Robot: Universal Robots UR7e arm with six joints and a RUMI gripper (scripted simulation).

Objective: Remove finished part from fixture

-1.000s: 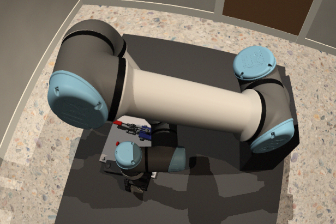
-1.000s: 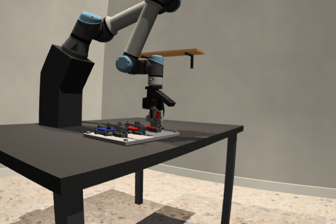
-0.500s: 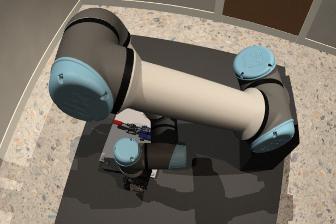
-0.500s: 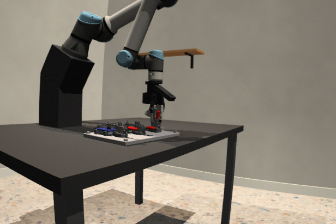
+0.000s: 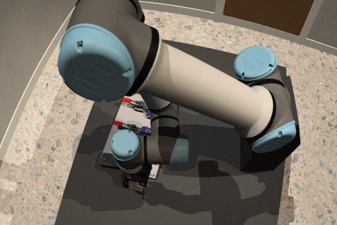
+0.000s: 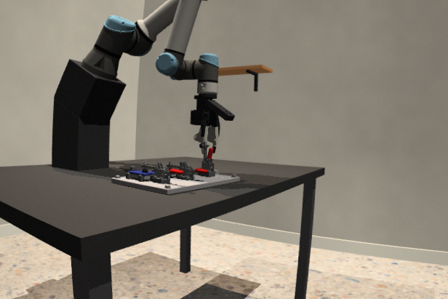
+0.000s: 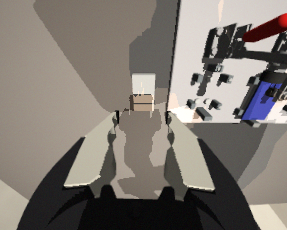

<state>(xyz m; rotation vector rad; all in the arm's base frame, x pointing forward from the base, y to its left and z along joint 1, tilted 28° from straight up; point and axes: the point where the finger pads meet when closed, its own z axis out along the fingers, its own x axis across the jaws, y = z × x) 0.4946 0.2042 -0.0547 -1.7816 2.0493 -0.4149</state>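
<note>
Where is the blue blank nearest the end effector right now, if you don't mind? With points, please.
In the wrist view, the blue blank (image 5: 143,133) (image 7: 261,102) is at the right, near the white plate's (image 5: 134,114) (image 6: 189,185) (image 7: 197,20) lower edge, right of some small dark blocks (image 7: 226,78).
</note>
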